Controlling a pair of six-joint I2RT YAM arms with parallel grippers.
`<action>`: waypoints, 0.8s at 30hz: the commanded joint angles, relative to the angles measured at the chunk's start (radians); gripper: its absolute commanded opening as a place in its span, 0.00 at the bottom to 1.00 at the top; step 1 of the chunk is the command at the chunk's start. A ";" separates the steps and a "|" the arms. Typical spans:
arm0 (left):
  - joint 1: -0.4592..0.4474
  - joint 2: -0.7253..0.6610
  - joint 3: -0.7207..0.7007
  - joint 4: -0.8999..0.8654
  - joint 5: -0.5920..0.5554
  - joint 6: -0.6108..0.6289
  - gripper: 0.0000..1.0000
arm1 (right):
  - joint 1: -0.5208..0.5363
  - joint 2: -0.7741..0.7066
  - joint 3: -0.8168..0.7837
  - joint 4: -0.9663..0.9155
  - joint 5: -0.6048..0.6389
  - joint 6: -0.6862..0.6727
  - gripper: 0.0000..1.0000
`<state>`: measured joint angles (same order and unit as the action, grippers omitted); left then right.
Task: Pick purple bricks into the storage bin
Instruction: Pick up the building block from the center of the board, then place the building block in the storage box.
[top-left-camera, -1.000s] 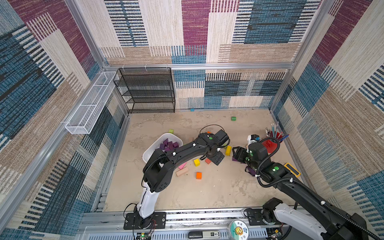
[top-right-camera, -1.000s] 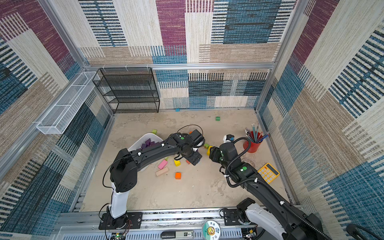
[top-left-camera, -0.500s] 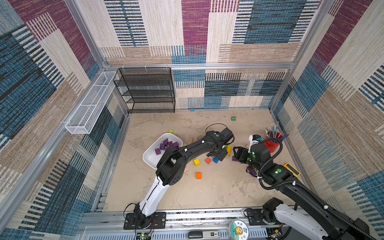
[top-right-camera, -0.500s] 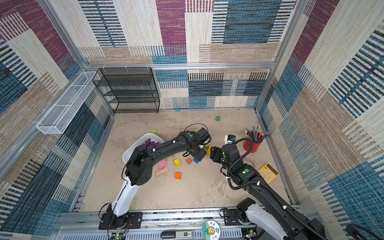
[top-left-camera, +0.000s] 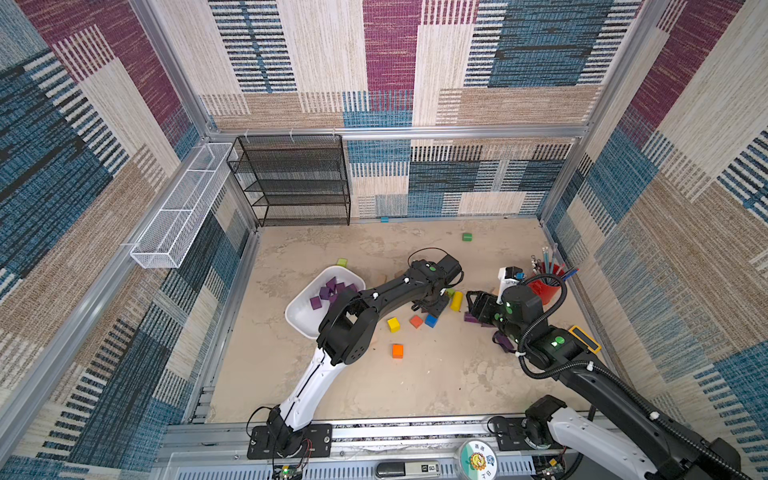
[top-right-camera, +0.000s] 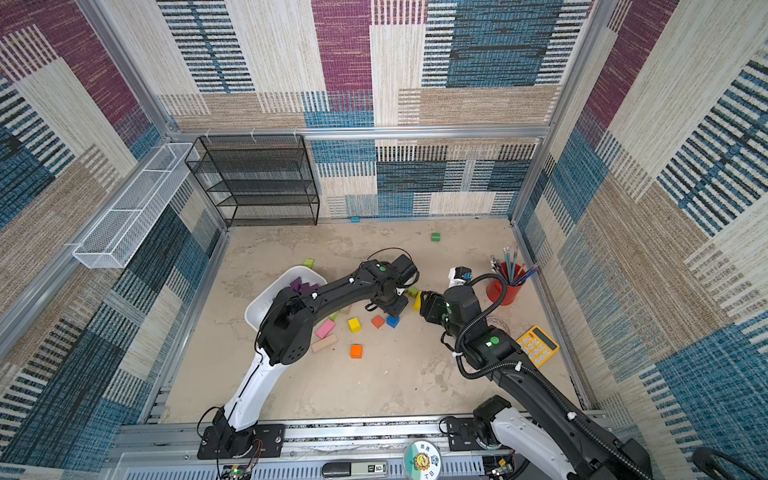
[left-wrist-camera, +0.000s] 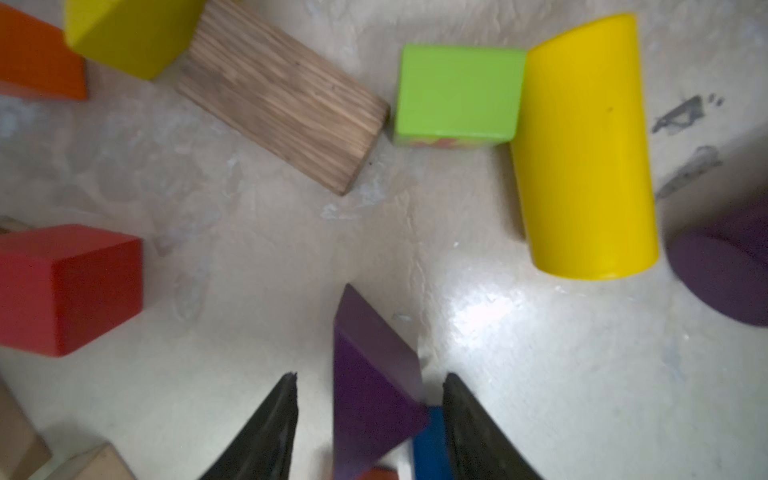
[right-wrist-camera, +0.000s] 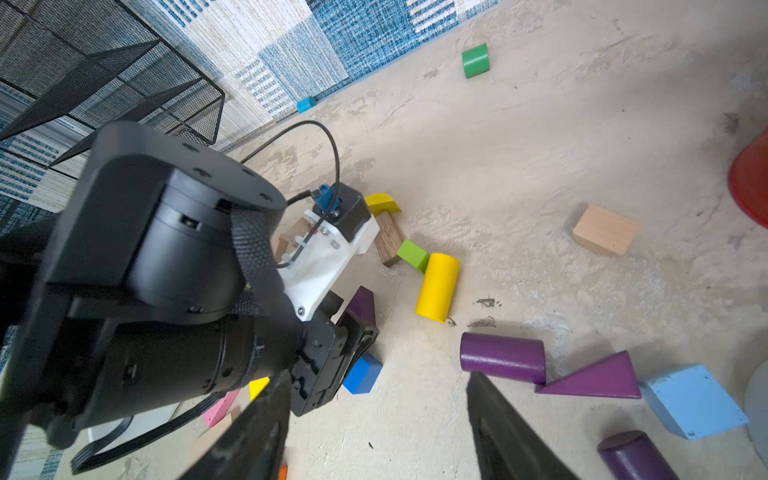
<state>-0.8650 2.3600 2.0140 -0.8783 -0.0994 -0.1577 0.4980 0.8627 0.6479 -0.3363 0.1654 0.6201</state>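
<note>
The white storage bin (top-left-camera: 300, 322) lies left of centre with several purple bricks (top-left-camera: 328, 291) inside. My left gripper (left-wrist-camera: 370, 376) points down at the floor, open, straddling a purple wedge (left-wrist-camera: 365, 353). One finger is clear of the wedge and the other is close to its corner. In both top views this gripper (top-left-camera: 432, 305) (top-right-camera: 392, 305) sits beside the yellow cylinder. My right gripper (right-wrist-camera: 378, 374) hangs open over bare floor with nothing between its fingers. A purple cylinder (right-wrist-camera: 503, 357), a purple wedge (right-wrist-camera: 598, 378) and another purple cylinder (right-wrist-camera: 631, 457) lie just beyond it.
A yellow cylinder (left-wrist-camera: 586, 145), green cube (left-wrist-camera: 457, 91), dark wood block (left-wrist-camera: 282, 95) and red cube (left-wrist-camera: 70, 286) surround the left gripper. A blue cube (top-left-camera: 431, 321) lies against it. Red pencil cup (top-left-camera: 544, 289) and yellow calculator (top-right-camera: 538, 345) stand right; black rack (top-left-camera: 299, 183) at the back.
My left arm has come down beside the yellow cylinder, and its jaws have narrowed round the purple wedge. The right arm has barely moved.
</note>
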 joint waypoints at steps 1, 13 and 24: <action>0.004 0.010 0.009 -0.009 0.013 0.007 0.52 | 0.001 0.002 0.012 0.025 0.000 -0.013 0.68; 0.044 -0.061 0.005 -0.012 0.021 0.021 0.31 | 0.001 0.018 0.045 0.019 0.017 -0.034 0.68; 0.184 -0.436 -0.280 -0.011 0.044 -0.046 0.31 | 0.001 0.093 0.088 0.049 -0.009 -0.100 0.68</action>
<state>-0.7143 2.0010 1.7981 -0.8783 -0.0719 -0.1631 0.4980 0.9337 0.7261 -0.3321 0.1680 0.5522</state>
